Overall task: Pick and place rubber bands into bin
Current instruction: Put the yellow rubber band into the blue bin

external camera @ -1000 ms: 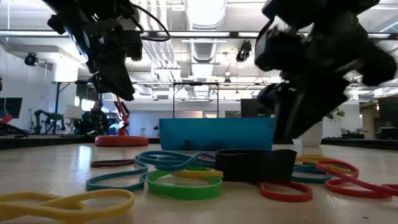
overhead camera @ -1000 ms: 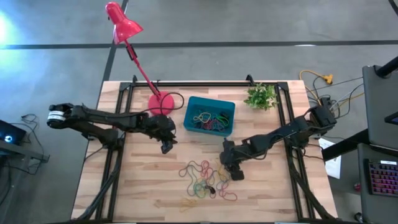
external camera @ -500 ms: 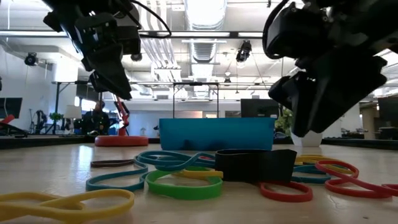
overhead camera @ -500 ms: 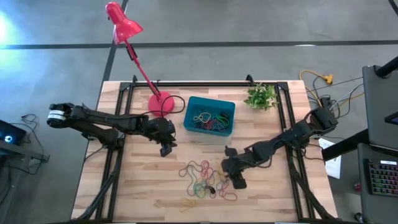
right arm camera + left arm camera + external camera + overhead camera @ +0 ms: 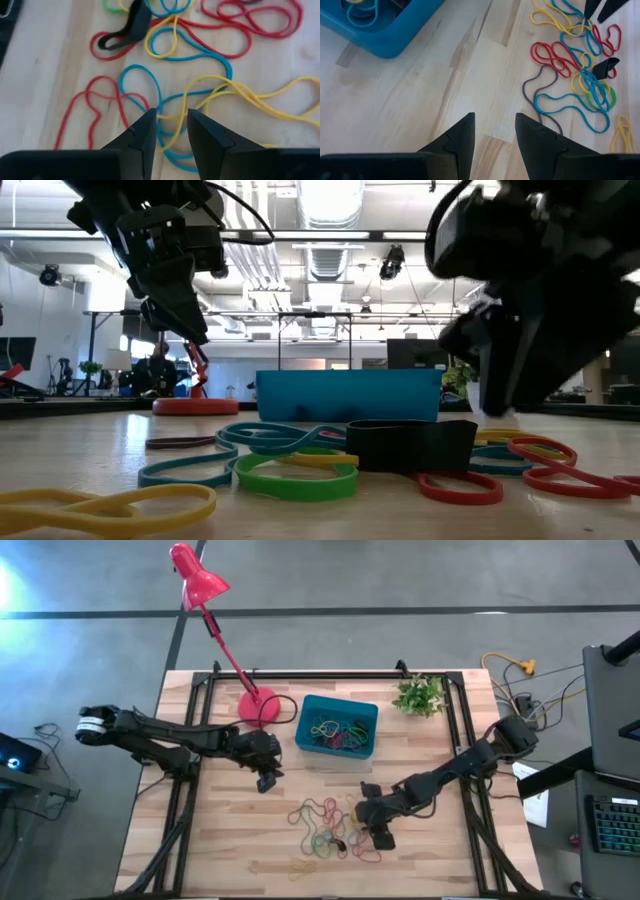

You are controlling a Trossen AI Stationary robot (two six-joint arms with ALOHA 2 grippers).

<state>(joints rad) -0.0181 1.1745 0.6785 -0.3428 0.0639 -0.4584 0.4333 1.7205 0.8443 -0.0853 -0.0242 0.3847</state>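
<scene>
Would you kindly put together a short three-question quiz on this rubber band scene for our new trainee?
1. True or false: the bin already holds some rubber bands.
2. Which end effector is down among the loose rubber bands on the table? A) left end effector B) right end effector
3. Fill in: the red lamp has its round base standing beside the bin, on the side toward the ____ arm.

Key
1. True: several coloured bands lie inside it.
2. B: its fingers straddle blue and yellow bands, a narrow gap between them. The left one hangs over bare wood, open and empty.
3. Left.
</scene>
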